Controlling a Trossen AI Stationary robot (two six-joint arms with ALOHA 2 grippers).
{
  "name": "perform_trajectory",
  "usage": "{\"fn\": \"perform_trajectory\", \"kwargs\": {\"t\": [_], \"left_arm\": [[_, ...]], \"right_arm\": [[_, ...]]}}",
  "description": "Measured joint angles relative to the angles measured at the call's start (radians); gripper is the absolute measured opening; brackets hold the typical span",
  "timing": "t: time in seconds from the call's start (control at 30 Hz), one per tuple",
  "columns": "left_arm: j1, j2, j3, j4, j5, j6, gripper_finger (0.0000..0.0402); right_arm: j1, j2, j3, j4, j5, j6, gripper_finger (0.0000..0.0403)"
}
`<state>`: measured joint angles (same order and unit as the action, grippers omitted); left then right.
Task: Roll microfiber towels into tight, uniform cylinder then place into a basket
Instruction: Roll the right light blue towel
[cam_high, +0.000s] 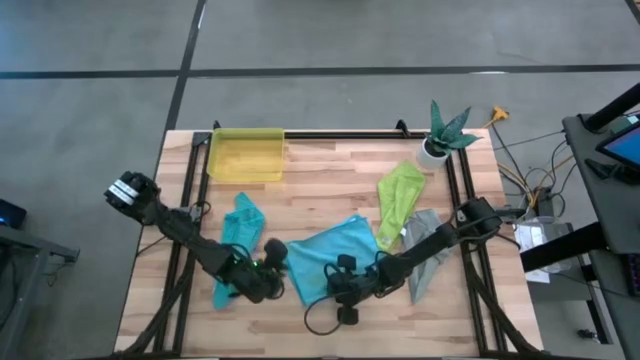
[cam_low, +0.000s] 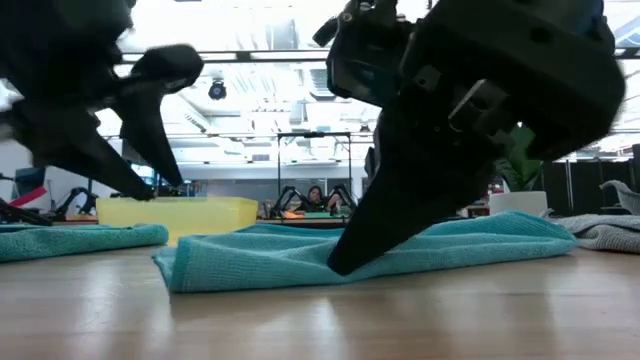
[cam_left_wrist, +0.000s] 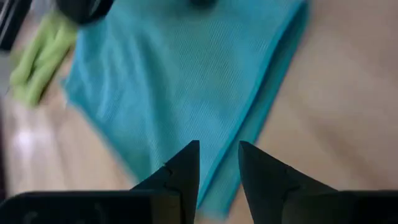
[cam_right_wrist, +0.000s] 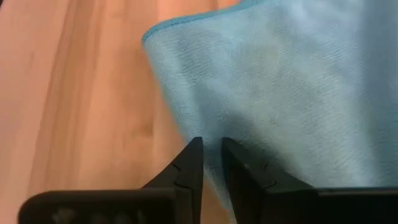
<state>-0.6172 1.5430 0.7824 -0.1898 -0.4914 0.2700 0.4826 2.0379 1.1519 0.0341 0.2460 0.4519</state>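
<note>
The light blue towel (cam_high: 335, 255) lies folded flat at the table's middle, near the front. My right gripper (cam_right_wrist: 211, 149) slants down onto its near edge, the fingers a narrow gap apart. My left gripper (cam_left_wrist: 219, 152) hangs open above the towel's left edge, clear of the cloth and with nothing between its fingers. The teal towel (cam_high: 238, 235) lies crumpled at the left. The lime green towel (cam_high: 398, 198) and the grey towel (cam_high: 425, 245) lie at the right. The yellow basket (cam_high: 245, 153) stands at the far left. My right gripper's fingertips (cam_low: 340, 262) come down on the folded near edge (cam_right_wrist: 186, 124) of the light blue towel, slanting from above and from the table's right. The towel lies flat on the table. Whether any cloth sits between the fingers, I cannot tell.
A white plant pot (cam_high: 440, 140) stands at the far right corner. Black rails run along the table's left, right and far sides. Bare wood shows between the basket and the lime green towel and along the near edge.
</note>
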Motion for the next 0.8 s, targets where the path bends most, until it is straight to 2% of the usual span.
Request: {"fn": "perform_trajectory", "kwargs": {"t": [0.23,0.37,0.47,0.63,0.8], "left_arm": [[-0.044,0.114,0.006,0.136,0.010,0.074,0.0096],[-0.045,0.185,0.028,0.153,-0.080,0.087,0.0096],[-0.044,0.216,0.060,0.163,-0.116,0.130,0.0096],[-0.045,0.243,0.112,0.165,-0.117,0.141,0.0096],[-0.047,0.245,0.111,0.139,-0.075,0.147,0.0096]], "right_arm": [[0.006,-0.051,0.002,-0.030,0.020,0.007,0.0099],[0.009,-0.070,0.003,-0.052,0.046,0.016,0.0110],[0.009,-0.071,0.003,-0.060,0.046,0.020,0.0111],[0.011,-0.071,0.003,-0.063,0.046,0.027,0.0103],[0.018,-0.071,0.001,-0.068,0.046,0.045,0.0095]]}}
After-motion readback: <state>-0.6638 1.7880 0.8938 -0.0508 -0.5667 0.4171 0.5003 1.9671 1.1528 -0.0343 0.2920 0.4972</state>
